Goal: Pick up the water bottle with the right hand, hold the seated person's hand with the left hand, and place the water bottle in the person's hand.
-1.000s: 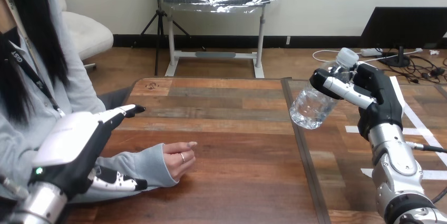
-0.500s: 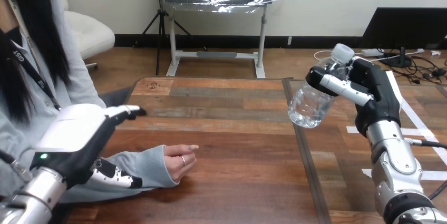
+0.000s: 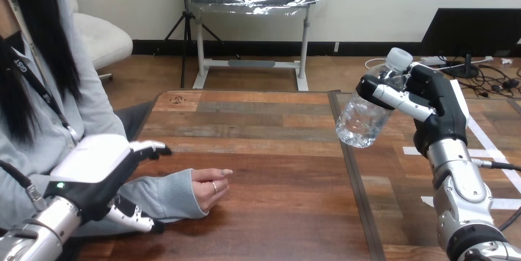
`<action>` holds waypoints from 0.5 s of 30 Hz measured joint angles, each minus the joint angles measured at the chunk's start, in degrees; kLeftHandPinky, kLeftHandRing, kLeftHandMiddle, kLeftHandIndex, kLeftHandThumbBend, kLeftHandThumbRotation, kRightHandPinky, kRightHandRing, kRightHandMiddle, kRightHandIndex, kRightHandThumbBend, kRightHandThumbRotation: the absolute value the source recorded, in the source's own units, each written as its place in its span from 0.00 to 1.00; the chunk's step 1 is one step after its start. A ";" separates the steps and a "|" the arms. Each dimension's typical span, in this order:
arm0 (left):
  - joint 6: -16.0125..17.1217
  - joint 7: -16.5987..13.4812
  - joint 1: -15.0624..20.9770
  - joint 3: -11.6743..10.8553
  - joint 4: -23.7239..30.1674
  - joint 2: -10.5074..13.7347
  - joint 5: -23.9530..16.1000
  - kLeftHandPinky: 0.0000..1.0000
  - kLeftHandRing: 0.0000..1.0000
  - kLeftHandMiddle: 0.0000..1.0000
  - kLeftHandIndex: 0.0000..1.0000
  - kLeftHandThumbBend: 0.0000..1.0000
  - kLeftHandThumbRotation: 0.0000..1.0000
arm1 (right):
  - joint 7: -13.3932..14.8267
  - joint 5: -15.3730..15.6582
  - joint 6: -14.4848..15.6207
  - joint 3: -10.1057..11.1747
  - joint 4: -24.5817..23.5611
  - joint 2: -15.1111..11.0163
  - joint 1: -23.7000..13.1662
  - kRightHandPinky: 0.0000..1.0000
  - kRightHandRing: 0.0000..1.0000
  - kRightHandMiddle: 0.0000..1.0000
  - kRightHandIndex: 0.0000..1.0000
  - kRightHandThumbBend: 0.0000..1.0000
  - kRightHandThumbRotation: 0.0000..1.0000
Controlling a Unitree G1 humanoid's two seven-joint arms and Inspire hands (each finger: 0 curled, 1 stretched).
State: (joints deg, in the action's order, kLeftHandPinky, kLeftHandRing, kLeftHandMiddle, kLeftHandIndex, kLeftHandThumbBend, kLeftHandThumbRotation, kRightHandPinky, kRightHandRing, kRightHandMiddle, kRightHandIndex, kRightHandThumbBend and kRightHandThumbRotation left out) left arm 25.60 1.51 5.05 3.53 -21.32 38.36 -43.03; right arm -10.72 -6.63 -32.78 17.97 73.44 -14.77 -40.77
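A clear water bottle [image 3: 364, 116] with a white cap hangs tilted above the table's right part. My right hand [image 3: 430, 104] is shut on it, fingers wrapped round its upper half. The person's hand [image 3: 209, 185] rests on the table at the left, loosely curled. My left hand [image 3: 98, 172] hovers over the person's forearm, to the left of their hand, its fingers straight and its thumb hanging below. I cannot tell whether it touches the sleeve.
The wooden table [image 3: 276, 169] has a dark seam running front to back under the bottle. White tape strips [image 3: 491, 150] mark its right part. The person sits at the left edge.
My left hand has sunk lower and nearer to the person's forearm. The bottle and right hand have shifted slightly left and up. The person's hand has stayed put.
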 measured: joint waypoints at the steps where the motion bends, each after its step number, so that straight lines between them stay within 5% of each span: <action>1: 0.27 0.00 0.41 0.28 -0.95 0.08 0.00 0.72 0.76 0.78 0.79 1.00 0.25 | -0.06 -0.05 0.00 0.00 -0.14 0.00 0.01 0.27 0.26 0.36 0.38 0.72 0.00; 15: 2.30 -1.48 5.70 5.17 -10.95 1.25 -0.59 0.68 0.72 0.77 0.79 1.00 0.33 | -1.91 -0.73 -0.60 0.09 -2.51 0.02 0.27 0.25 0.26 0.37 0.37 0.72 0.00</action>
State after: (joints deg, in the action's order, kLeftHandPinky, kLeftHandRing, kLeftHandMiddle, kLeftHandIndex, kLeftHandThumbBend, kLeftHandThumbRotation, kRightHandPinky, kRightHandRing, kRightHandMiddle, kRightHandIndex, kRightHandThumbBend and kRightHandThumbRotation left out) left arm 27.90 0.03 10.75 8.70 -32.27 39.61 -43.62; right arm -12.63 -7.35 -33.37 18.06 70.93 -14.74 -40.50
